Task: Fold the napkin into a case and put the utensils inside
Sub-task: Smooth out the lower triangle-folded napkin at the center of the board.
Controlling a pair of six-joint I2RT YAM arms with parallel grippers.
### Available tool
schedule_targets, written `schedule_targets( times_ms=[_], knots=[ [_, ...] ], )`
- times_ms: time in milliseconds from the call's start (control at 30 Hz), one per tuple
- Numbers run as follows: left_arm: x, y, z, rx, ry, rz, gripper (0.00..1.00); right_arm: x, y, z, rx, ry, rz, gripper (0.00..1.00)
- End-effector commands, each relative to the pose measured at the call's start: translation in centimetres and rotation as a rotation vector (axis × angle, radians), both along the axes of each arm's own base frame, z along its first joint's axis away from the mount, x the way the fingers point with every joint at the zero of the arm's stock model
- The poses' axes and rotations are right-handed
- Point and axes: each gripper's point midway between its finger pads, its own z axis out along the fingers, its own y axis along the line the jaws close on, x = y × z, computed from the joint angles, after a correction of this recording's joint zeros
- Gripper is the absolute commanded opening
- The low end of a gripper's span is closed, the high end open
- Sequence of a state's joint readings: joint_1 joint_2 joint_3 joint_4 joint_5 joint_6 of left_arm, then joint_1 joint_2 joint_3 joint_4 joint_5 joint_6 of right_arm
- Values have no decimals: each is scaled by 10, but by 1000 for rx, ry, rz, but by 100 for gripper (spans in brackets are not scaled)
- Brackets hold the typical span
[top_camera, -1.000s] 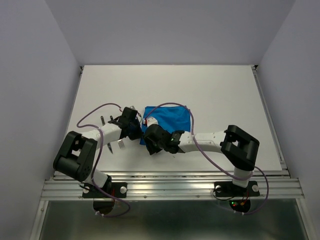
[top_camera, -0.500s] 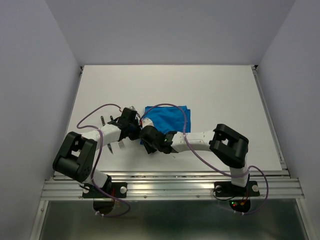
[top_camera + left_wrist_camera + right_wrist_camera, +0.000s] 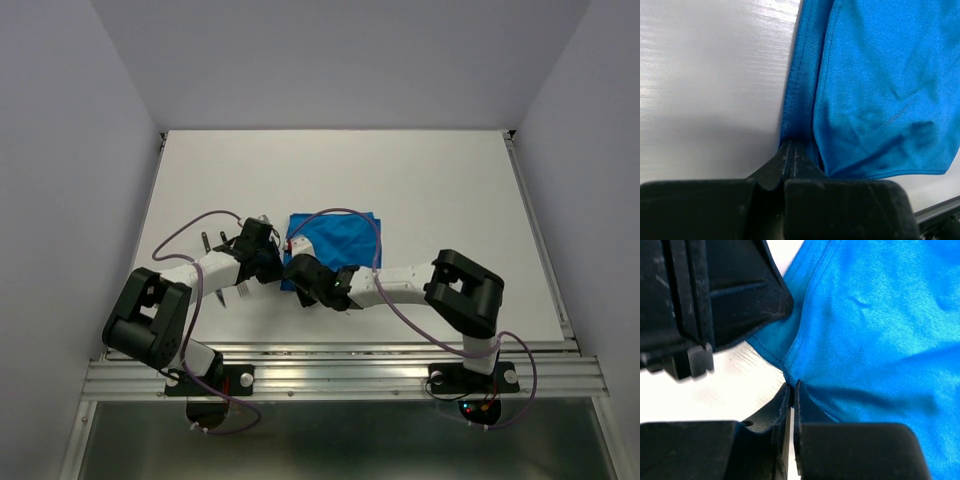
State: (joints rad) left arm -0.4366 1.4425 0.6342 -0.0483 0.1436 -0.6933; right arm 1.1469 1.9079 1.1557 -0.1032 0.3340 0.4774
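Lying creased on the white tabletop (image 3: 430,190), left of middle and toward the near edge, the napkin (image 3: 338,238) shows as a folded blue patch. Its near-left corner is covered in the top view by the left gripper (image 3: 791,152) and the right gripper (image 3: 792,392). The left gripper's jaws are pressed together on the napkin's doubled left hem, which runs straight into their tips; how deep the cloth goes is hidden. The right gripper is narrowed to a slit and nips a fold at the same corner, with the left gripper's black body blurred at the upper left of its view. A fork (image 3: 241,292) lies on the tabletop beside the left arm (image 3: 215,268), partly hidden by it. Farther left, a dark sliver (image 3: 205,241) is too small to name.
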Motion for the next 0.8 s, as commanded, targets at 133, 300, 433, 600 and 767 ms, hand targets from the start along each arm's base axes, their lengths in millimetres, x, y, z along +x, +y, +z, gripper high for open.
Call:
schedule_targets(
  times_ms=[133, 300, 433, 600, 767],
  knots=[
    [-15, 9, -10, 23, 46, -1, 0, 1, 5, 33, 110, -33, -36, 13],
    [-15, 6, -10, 11, 46, -7, 0, 0, 8, 31, 128, -23, -46, 1],
    [-17, 6, -10, 5, 45, -10, 0, 6, 8, 33, 160, -16, -84, 1],
    [-17, 5, -8, -2, 41, -17, 0, 16, 5, 31, 189, 16, -122, 1],
    [-17, 4, -8, -3, 45, -22, 0, 26, 14, 39, 242, 17, -136, 1]
  ],
)
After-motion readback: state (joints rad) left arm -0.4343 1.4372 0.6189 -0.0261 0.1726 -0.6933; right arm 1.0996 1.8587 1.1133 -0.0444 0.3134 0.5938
